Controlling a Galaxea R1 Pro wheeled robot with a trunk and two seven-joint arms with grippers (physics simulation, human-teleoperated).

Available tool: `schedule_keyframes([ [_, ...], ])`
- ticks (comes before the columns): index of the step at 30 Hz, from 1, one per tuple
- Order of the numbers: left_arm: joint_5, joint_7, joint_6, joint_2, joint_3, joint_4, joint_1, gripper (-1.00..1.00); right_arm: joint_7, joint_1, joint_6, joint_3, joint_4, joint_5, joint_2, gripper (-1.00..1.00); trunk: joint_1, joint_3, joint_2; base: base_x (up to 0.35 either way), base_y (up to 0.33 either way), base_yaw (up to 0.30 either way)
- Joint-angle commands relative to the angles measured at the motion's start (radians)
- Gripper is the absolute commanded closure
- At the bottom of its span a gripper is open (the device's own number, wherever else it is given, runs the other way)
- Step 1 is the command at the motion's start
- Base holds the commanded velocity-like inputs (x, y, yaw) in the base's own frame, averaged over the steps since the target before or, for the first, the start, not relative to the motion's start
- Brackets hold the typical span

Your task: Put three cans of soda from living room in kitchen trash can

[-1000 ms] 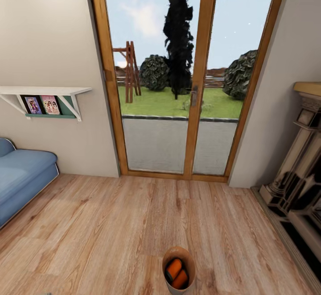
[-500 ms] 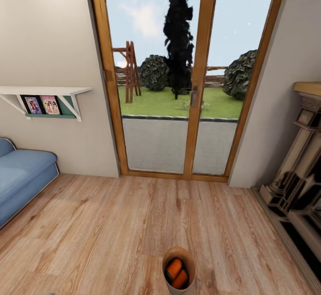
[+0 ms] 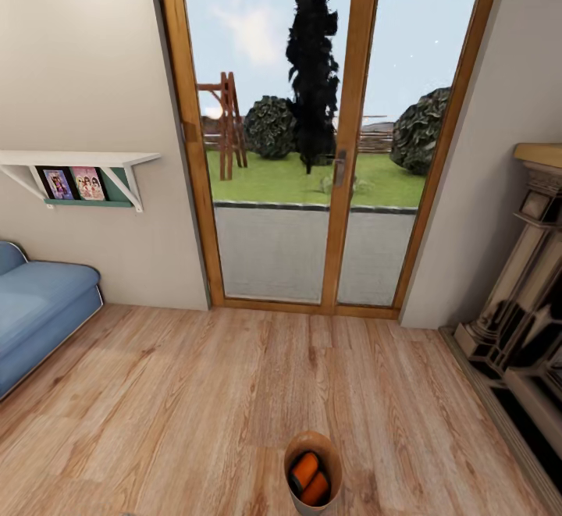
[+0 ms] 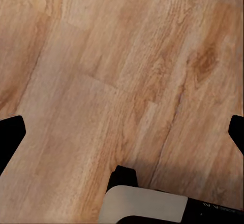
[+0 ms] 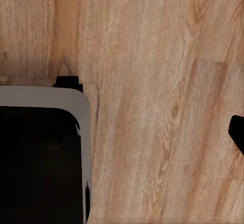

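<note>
Nothing has shifted over the last second: the tash can (image 3: 313,473) sits on the living-room floor (image 3: 195,391) holding two orange soda cans (image 3: 309,478), both jaws wide open and empty, so carrying it to the kitchen remains

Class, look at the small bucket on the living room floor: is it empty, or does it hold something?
Not empty. The bucket stands upright on the plank floor, with two orange cans lying inside. No blue can is visible in it.
</note>
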Motion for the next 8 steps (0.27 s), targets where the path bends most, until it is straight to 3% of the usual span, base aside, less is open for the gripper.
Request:
schedule_keyframes([
  [1,0.0,0.0,0.0,-0.002,0.0,0.0,0.0,-1.0,0.0,0.0,0.0,0.0,0.0,0.0,0.0,-1.0,0.0,0.0,0.0,0.0,0.0,0.0],
  [8,0.0,0.0,0.0,-0.008,0.0,0.0,0.0,-1.0,0.0,0.0,0.0,0.0,0.0,0.0,0.0,-1.0,0.0,0.0,0.0,0.0,0.0,0.0],
])
